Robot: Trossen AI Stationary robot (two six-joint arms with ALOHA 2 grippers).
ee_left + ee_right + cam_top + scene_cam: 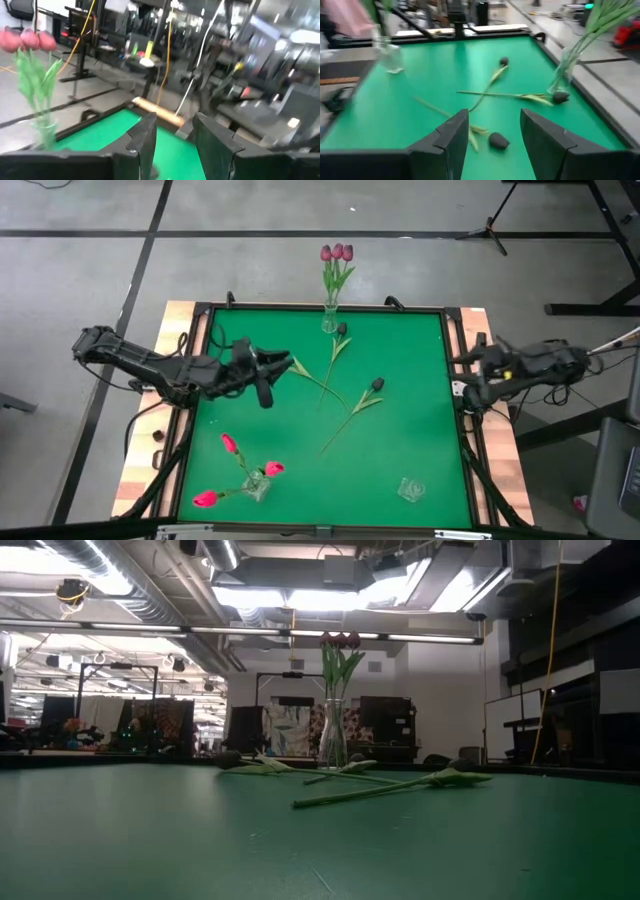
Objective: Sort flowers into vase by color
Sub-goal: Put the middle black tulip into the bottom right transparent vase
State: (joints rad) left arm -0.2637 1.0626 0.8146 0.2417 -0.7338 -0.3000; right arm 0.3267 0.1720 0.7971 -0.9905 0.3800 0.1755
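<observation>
Three dark-headed flowers lie flat on the green table: one head [342, 329] by the far vase, one [378, 384] at mid table, and a third [504, 61] farther left. The high view hides that third head under my left gripper. A glass vase [330, 320] at the far edge holds three mauve tulips [337, 253]. Another vase [258, 485] near the front left holds pink-red tulips. My left gripper [283, 363] hovers open above the table's left half, its fingers [145, 135] empty. My right gripper [495, 120] is open over the table's right edge [470, 375].
An empty glass vase [411, 490] stands near the front right corner. The crossed stems [390, 785] lie in the table's middle. A raised black rim [460, 430] and wooden boards frame the green surface. Cables run along both side edges.
</observation>
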